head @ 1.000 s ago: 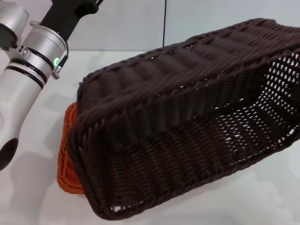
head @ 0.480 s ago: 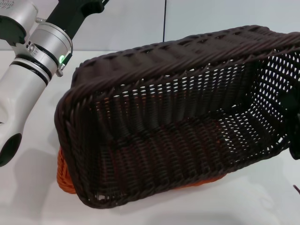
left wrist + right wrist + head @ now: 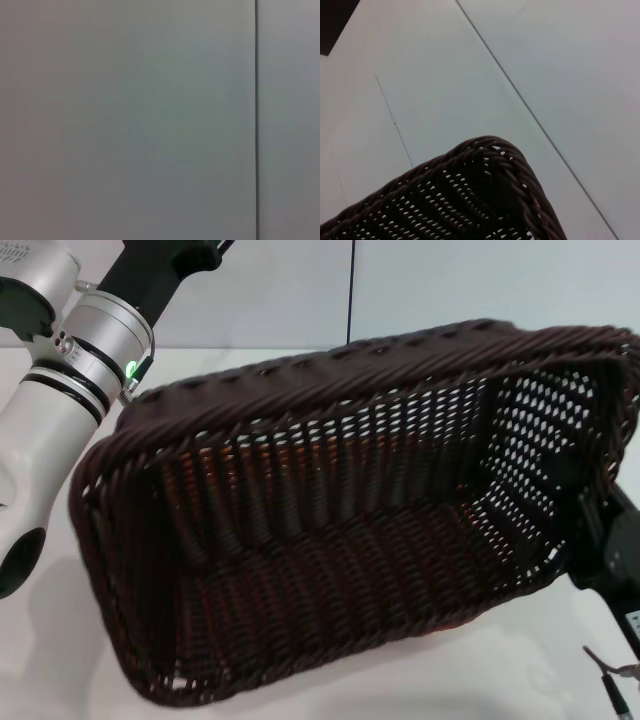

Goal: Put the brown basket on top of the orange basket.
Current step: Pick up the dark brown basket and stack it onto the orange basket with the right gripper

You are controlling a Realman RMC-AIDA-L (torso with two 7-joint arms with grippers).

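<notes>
Brown basket [image 3: 330, 530] now lower, hiding more orange than before

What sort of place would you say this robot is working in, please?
Probably a lab or test bench rather than a home: a bare white tabletop set against plain pale wall panels, with the brown basket held above it and a faint orange glow, likely the orange basket, showing through its weave.

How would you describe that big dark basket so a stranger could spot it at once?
Start at the white table in front of the robot; nearly the whole middle of the head view is filled by the brown basket, tilted with its open side facing the camera. It is rectangular, very dark woven wicker with a braided rim, and orange glints through its weave from beneath.
</notes>
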